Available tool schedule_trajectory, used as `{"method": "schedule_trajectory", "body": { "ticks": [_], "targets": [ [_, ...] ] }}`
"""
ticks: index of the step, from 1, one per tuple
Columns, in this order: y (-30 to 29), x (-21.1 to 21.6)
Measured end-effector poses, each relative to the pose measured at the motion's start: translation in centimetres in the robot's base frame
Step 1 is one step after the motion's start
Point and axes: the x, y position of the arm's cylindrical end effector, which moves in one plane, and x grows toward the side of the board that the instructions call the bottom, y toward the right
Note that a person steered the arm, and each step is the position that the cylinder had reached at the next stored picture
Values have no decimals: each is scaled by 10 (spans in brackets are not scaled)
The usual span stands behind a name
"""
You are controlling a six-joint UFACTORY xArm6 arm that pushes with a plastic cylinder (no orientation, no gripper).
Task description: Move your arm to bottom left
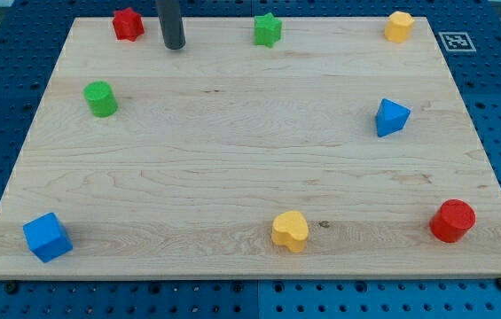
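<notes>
My tip (pixel 174 46) rests on the wooden board (pixel 232 133) near the view's top, left of centre. A red star block (pixel 128 24) lies just to its left, apart from it. A green star block (pixel 268 30) lies further to its right. A green cylinder (pixel 101 98) sits below and left of the tip. A blue cube (pixel 47 237) sits in the board's bottom left corner, far from the tip.
A yellow hexagonal block (pixel 399 27) is at the top right. A blue triangular block (pixel 391 117) is at the right. A red cylinder (pixel 452 221) is at the bottom right. A yellow heart block (pixel 290 230) is at the bottom centre. Blue pegboard surrounds the board.
</notes>
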Motion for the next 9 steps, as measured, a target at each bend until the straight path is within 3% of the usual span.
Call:
{"method": "schedule_trajectory", "body": {
  "ticks": [1, 3, 5, 9],
  "targets": [
    [0, 0],
    [44, 89],
    [45, 178],
    [-100, 279]
  ]
}}
